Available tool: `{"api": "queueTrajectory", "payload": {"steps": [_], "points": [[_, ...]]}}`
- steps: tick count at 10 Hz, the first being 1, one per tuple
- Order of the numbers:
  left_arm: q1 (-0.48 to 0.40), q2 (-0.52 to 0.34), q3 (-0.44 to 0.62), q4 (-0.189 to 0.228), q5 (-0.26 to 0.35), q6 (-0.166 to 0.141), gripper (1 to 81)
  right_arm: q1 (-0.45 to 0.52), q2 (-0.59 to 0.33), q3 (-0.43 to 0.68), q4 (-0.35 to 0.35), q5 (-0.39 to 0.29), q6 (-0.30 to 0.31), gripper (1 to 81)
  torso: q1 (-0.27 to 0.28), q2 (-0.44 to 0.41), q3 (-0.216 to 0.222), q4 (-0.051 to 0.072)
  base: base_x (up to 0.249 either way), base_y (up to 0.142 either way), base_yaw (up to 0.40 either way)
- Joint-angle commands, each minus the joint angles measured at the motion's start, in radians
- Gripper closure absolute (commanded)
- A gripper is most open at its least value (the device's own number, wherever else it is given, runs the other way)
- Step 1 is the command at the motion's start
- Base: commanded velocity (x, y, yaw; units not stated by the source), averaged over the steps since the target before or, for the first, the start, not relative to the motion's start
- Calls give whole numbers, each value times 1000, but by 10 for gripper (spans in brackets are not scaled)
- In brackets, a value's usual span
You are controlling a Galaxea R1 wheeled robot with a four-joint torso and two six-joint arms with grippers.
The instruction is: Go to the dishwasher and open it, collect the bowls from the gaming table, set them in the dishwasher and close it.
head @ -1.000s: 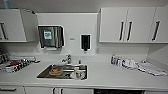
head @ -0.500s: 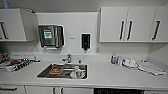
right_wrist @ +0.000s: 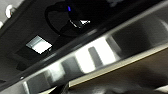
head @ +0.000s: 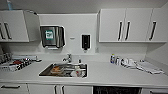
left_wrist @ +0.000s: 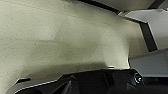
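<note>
You have the dark-topped built-in dishwasher (head: 117,90) at the lower edge of the head view, under the white bench (head: 120,75), right of the steel sink (head: 63,70). Since a second ago the camera has edged back, and nothing on the bench has moved. You cannot tell either hand's state
</note>
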Motion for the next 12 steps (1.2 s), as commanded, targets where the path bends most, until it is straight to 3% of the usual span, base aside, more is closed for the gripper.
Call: {"api": "queueTrajectory", "payload": {"steps": [1,5,12], "points": [[-67,-15,17,4,41,6,10,79,-41,-6,-19,-124,-20,10,0,0,0,0,-72,0,0],[-67,-13,17,4,41,6,10,61,-33,-13,-20,-117,-20,10,0,0,0,0,-72,0,0],[-67,-11,15,8,41,6,10,52,-10,-48,-20,-113,-32,10,0,0,0,0,0,0,0]]}}
